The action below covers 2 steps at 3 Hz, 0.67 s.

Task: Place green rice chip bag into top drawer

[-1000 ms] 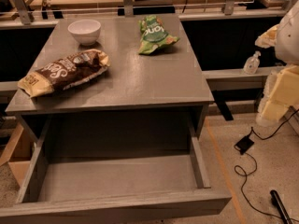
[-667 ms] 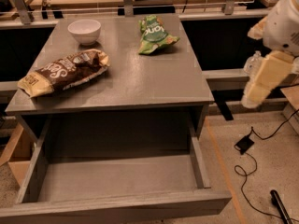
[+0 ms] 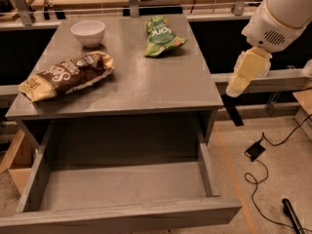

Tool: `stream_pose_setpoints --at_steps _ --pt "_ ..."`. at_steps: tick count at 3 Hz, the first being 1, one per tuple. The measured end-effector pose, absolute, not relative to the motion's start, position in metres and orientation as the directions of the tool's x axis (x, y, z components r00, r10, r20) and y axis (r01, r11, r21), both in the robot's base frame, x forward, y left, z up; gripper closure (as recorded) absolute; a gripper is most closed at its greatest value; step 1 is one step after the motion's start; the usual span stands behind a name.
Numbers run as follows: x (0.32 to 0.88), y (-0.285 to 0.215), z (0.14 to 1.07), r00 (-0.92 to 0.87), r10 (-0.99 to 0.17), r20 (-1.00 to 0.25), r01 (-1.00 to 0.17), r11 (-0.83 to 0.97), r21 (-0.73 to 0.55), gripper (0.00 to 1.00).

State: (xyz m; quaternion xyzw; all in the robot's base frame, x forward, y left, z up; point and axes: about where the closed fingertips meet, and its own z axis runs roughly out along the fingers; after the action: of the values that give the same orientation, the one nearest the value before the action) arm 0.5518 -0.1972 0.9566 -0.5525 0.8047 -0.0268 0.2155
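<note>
The green rice chip bag (image 3: 161,37) lies flat on the far right part of the grey table top (image 3: 146,82), with white lettering facing up. The top drawer (image 3: 122,184) is pulled out wide open below the table top, and its flat bottom is bare. My gripper (image 3: 237,84) is the cream-coloured end of the white arm (image 3: 280,18). It hangs in the air just off the table's right edge, to the right of the bag and nearer than it, touching nothing.
A larger brown-and-yellow chip bag (image 3: 68,74) lies at the table's left. A white bowl (image 3: 88,32) stands at the far left. Cables and a small black box (image 3: 255,150) lie on the floor at the right. A rail (image 3: 273,82) runs behind my arm.
My arm has swung in from the right edge of the view, leftwards toward the table's right side. The bags, bowl and drawer have not moved.
</note>
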Motion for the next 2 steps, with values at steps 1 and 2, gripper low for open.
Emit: stream_pose_setpoints --at_steps 1,2 --pt "0.562 -0.196 0.959 -0.297 -0.884 -0.362 -0.862 0.411 -0.297 0.0" --pt "0.603 -0.192 0.974 -0.305 -0.828 -0.47 -0.817 0.481 -0.317 0.0"
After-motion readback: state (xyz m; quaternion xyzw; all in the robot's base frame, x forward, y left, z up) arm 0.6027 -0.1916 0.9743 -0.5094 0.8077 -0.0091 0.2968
